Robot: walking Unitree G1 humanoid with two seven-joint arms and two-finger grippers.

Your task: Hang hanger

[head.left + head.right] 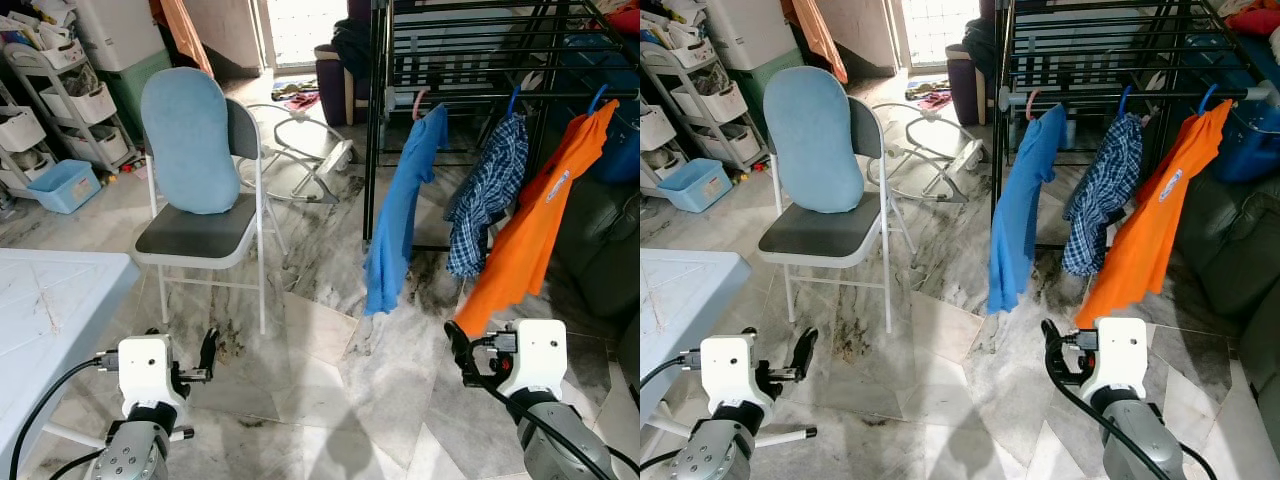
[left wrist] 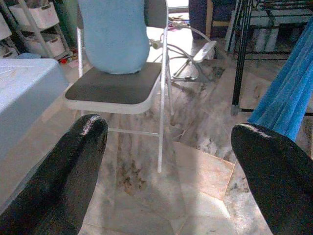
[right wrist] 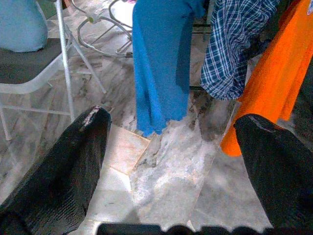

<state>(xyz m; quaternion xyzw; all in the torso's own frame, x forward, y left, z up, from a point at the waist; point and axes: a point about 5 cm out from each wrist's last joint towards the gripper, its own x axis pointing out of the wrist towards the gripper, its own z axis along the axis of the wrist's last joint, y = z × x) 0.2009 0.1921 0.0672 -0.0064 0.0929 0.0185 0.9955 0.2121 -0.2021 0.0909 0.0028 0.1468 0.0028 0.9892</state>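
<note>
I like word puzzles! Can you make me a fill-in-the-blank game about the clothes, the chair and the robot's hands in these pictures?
1. The rack holds ____ garments on hangers.
2. Between the blue shirt and the orange shirt hangs a ____ shirt.
3. A blue cushion leans on the ____.
4. The left end effector and right end effector are both ____.

Missing words: three; plaid; chair; open
</note>
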